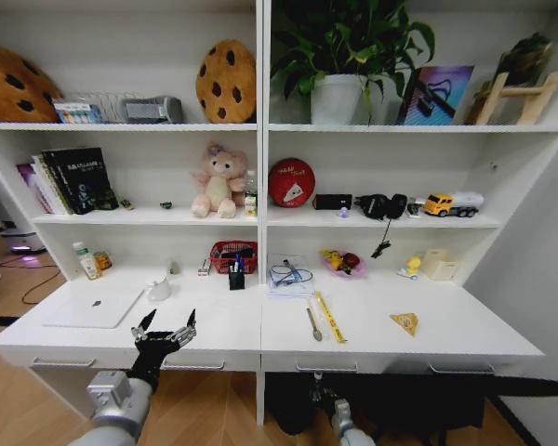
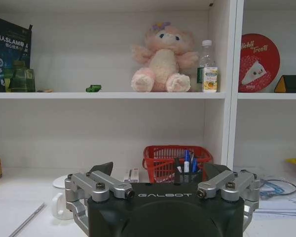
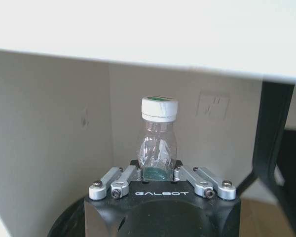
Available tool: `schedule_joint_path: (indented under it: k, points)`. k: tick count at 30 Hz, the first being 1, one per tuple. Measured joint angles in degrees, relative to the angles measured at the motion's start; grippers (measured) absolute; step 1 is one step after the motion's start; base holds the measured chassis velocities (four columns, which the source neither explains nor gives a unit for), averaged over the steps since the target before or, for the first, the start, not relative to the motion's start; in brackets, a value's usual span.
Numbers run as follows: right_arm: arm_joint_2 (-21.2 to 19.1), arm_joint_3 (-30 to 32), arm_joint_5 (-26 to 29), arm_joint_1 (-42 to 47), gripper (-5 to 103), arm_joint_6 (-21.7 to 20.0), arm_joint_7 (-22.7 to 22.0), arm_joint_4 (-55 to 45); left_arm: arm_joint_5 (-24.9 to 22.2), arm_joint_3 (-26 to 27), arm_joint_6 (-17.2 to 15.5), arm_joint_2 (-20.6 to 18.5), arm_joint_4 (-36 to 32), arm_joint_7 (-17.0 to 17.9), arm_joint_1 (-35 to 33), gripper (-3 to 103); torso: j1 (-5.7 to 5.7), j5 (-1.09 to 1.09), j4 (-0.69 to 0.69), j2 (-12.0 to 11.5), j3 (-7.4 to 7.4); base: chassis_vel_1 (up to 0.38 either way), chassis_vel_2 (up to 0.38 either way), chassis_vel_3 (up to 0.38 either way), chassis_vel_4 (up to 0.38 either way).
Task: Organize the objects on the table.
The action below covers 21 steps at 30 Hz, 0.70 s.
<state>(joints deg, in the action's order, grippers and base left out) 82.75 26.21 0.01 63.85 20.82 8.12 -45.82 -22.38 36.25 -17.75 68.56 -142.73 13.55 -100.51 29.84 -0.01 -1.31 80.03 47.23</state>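
Note:
My left gripper [image 1: 166, 327] hangs open just before the front edge of the white table [image 1: 381, 342], with nothing between its fingers. Beyond it on the table lie a slim silver laptop [image 1: 93, 308], a white mug [image 1: 158, 289] and a black pen cup with blue and black markers [image 1: 236, 276]. The left wrist view looks past the open left gripper [image 2: 158, 170] to the markers [image 2: 188, 163]. A tiny green piece [image 2: 93, 88] sits on the shelf above. Low under the table, my right gripper [image 3: 157, 173] is shut on a clear plastic bottle [image 3: 158, 143] with a white cap.
On the table stand a red basket [image 1: 233, 256], a cable on paper [image 1: 290, 275], a pink bowl [image 1: 343, 264], a spoon [image 1: 313, 322], a yellow ruler [image 1: 329, 316] and a yellow triangle [image 1: 405, 322]. A pink plush bear [image 1: 218, 180] sits on the shelf.

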Motion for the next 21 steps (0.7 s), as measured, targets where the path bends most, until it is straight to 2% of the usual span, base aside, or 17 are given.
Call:
schedule_joint_path:
  k: [4,8,9,10,13,14,15,17,18,20,21]
  points:
    - [0.16,-0.13,-0.87,0.13,25,1.92,-1.05,-1.23,0.00,0.00,0.00,0.00,0.00,0.00,0.00,100,0.00,0.00,0.00,0.01,0.00,0.000,0.000,0.000,0.000]
    - [0.71,-0.23,-1.95,0.59,23,1.98,-2.35,-2.10,0.00,0.00,0.00,0.00,0.00,0.00,0.00,100,0.00,0.00,-0.01,0.00,0.00,0.000,0.000,0.000,0.000]
    - [0.94,-0.29,-2.52,0.68,28,1.98,-2.91,-2.26,0.00,0.00,0.00,0.00,0.00,-0.01,0.00,100,0.00,0.00,-0.01,0.00,0.00,0.000,0.000,0.000,0.000]
    - [0.94,-0.29,-2.52,0.68,28,1.98,-2.91,-2.26,0.00,0.00,0.00,0.00,0.00,-0.01,0.00,100,0.00,0.00,-0.01,0.00,0.00,0.000,0.000,0.000,0.000]
    - [1.73,-0.53,-3.70,0.69,44,1.97,-3.80,-2.57,0.00,0.00,0.00,0.00,0.00,-0.01,0.00,100,0.00,0.00,-0.01,0.00,0.00,0.000,0.000,0.000,0.000]
    - [1.73,-0.53,-3.70,0.69,44,1.97,-3.80,-2.57,0.00,0.00,0.00,0.00,0.00,-0.01,0.00,100,0.00,0.00,-0.01,0.00,0.00,0.000,0.000,0.000,0.000]
    - [2.00,-0.59,-4.04,0.56,50,1.87,-3.82,-2.57,0.00,0.00,0.00,0.00,0.00,-0.01,0.00,100,0.00,0.01,0.00,0.00,0.00,0.000,0.000,0.000,0.000]
    - [2.05,-0.61,-4.09,0.52,50,1.83,-3.81,-2.57,0.00,0.00,0.00,0.00,0.00,-0.01,0.00,100,0.00,0.01,0.00,0.00,0.00,0.000,0.000,0.000,0.000]
    - [2.34,-0.63,-4.17,0.34,60,1.16,-3.79,-2.78,0.00,0.00,0.00,0.00,0.00,-0.01,0.00,100,0.00,0.00,0.00,0.00,0.00,0.000,0.000,0.000,0.000]
    - [2.43,-0.58,-3.97,0.16,71,0.24,-3.62,-2.95,0.00,0.00,0.00,0.00,0.00,-0.01,0.00,100,0.00,0.00,-0.01,0.00,0.00,0.000,0.000,0.000,0.000]
    - [2.43,-0.58,-3.97,0.16,71,0.24,-3.62,-2.95,0.00,0.00,0.00,0.00,0.00,-0.01,0.00,100,0.00,0.00,-0.01,0.00,0.00,0.000,0.000,0.000,0.000]
